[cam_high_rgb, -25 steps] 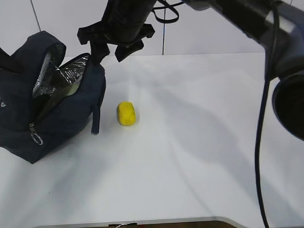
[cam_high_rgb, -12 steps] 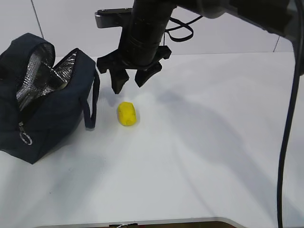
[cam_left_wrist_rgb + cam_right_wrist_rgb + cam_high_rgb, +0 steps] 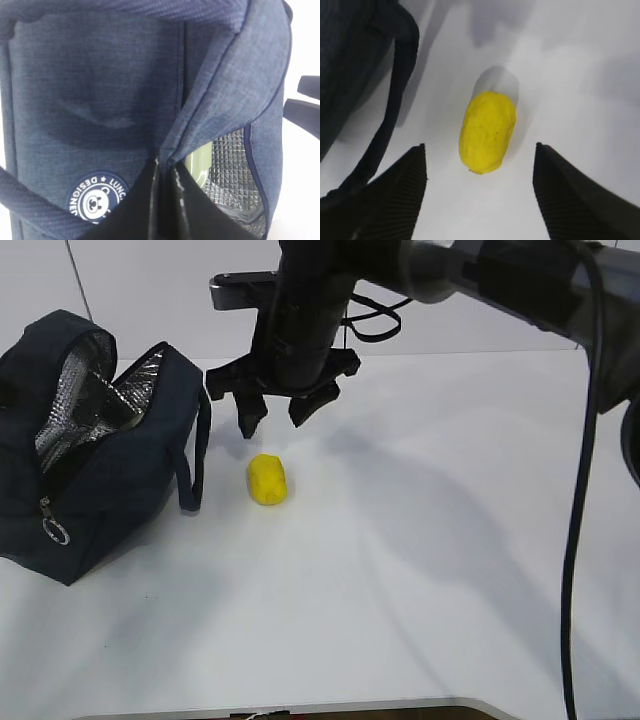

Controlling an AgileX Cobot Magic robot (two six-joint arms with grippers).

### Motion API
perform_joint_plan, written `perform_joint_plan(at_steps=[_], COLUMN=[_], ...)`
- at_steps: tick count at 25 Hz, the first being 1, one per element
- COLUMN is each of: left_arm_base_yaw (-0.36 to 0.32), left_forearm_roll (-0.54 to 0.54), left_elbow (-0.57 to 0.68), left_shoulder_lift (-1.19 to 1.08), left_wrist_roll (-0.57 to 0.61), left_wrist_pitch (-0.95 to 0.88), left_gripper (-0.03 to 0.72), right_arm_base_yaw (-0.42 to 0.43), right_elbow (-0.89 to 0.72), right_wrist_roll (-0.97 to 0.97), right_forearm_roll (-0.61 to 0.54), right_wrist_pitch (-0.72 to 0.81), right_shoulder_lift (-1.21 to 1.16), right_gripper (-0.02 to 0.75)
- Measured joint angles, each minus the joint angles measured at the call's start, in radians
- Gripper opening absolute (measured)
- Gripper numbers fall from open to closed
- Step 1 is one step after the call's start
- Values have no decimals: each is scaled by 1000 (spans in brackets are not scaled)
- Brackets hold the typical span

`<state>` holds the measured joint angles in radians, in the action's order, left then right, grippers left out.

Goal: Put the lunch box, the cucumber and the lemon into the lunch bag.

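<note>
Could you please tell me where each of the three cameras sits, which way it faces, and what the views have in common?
Exterior view: from the table's front, slanting down at the lunch bag, the lemon and the right tool open above it.
Left wrist view: pressed close to the bag's side, facing its round logo and foil lining; the shut left tool shows.
Right wrist view: looks straight down at the lemon between two open fingers.
Shared: exterior and right wrist both show the lemon; all three show the bag.

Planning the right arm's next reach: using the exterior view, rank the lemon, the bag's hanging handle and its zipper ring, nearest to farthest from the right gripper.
1. Lemon, just below the right gripper.
2. Handle, to its left.
3. Zipper ring, far left, low on the bag.
</note>
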<state>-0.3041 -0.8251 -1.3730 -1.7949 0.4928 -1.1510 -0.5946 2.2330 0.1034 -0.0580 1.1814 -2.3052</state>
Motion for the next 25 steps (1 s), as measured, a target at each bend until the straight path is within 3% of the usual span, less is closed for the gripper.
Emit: perform_joint_plan(at_steps=[5, 25], left_arm_base_yaw=[0, 0], left_forearm_roll=[0, 0], left_elbow=[0, 0], left_shoulder_lift=[0, 0], left_wrist_roll=[0, -2], left_wrist_pitch=[0, -6], left_gripper=[-14, -14], right_arm_base_yaw=[0, 0], right_elbow=[0, 0], right_wrist_roll=[18, 25], right_forearm_roll=[12, 23], right_wrist_pitch=[-63, -113], right_shoulder_lift=[0, -107], right_gripper=[544, 547])
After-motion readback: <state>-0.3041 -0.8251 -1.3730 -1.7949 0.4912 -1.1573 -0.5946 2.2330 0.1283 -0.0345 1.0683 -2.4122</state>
